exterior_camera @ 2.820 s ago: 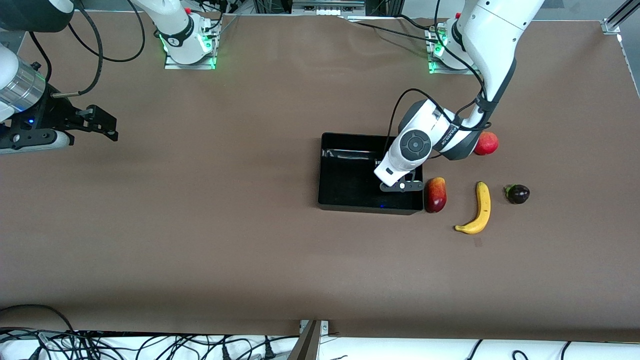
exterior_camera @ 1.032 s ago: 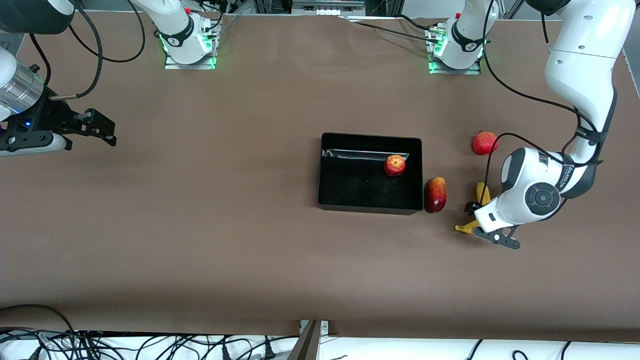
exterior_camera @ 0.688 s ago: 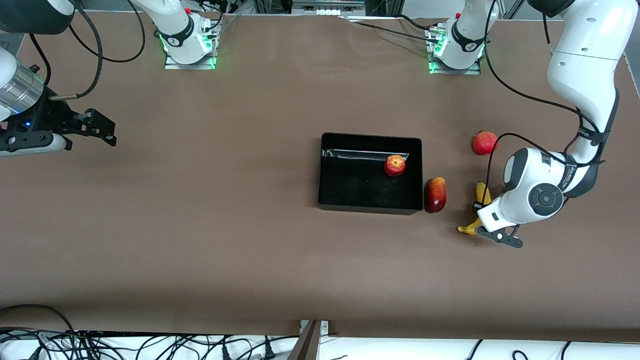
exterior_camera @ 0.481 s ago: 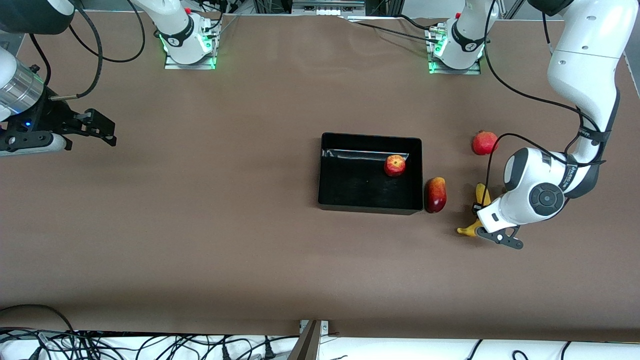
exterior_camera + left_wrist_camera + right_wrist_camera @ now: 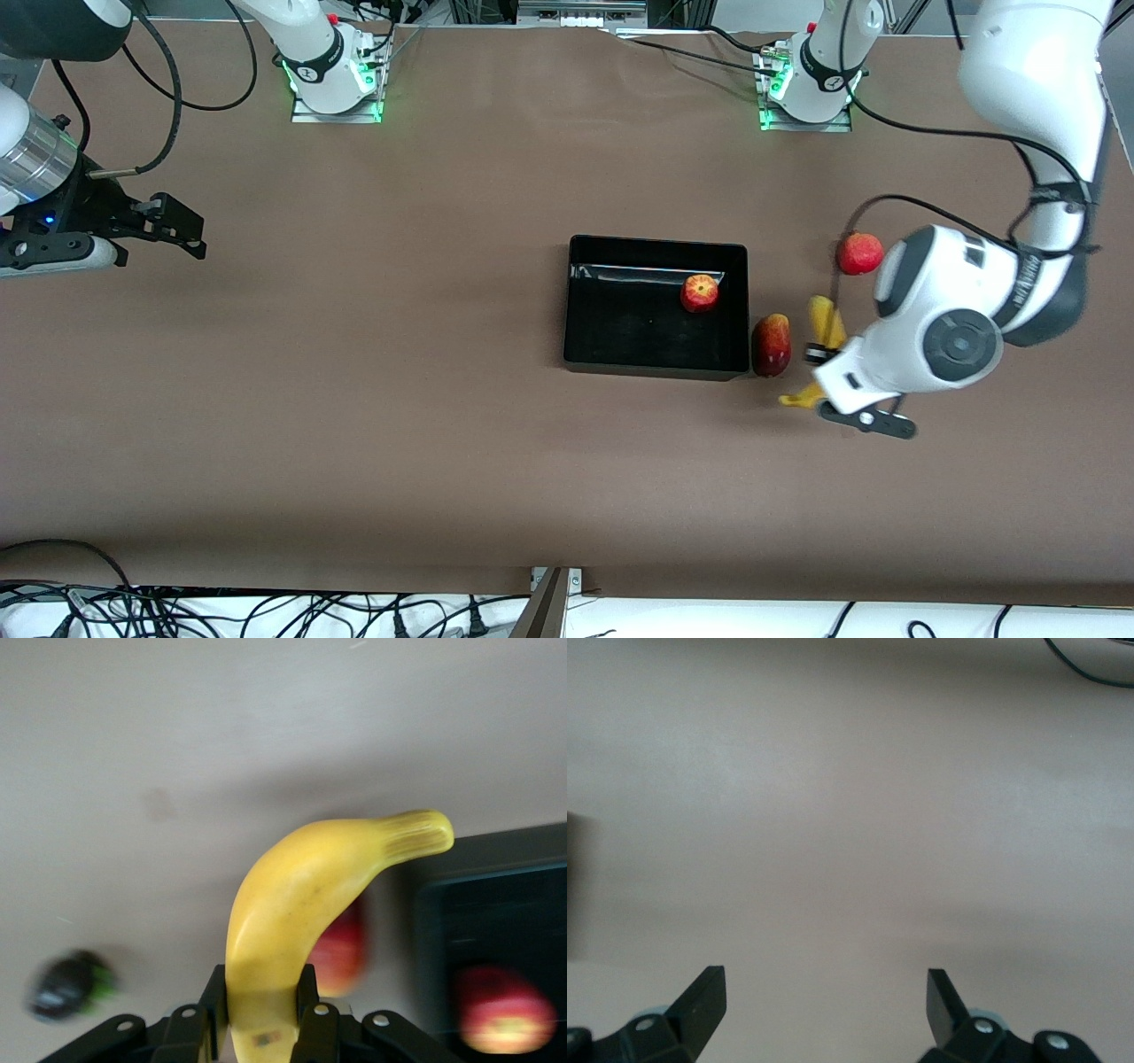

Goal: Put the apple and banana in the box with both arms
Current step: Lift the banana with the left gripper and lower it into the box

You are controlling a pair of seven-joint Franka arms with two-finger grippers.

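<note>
Left wrist view is showing the banana [image 5: 297, 904] clamped around its middle between the fingers of the left gripper [image 5: 263, 1014], one end sticking out free toward the box [image 5: 496, 939]. In the front view the banana [image 5: 822, 321] is hanging in the air over bare table beside the mango [image 5: 772, 345], which is lying just beside the box [image 5: 657, 243] at the left arm's end. The apple [image 5: 700, 293] is already sitting inside the box, near the wall closest to the mango. A pomegranate [image 5: 859, 253] is resting farther from the front camera than the left gripper [image 5: 828, 377], and a dark fruit [image 5: 66, 985] is showing only in the left wrist view.

The right gripper [image 5: 824, 1005] is waiting over bare table at the right arm's end, its fingers spread apart and holding nothing.

Though the grip is sitting near the middle, I judge the banana may be pivoting or slipping during the carry. A free end could also clip the mango or the box wall if the arm is travelling too low, and a release too near the apple could knock the fruit.
</note>
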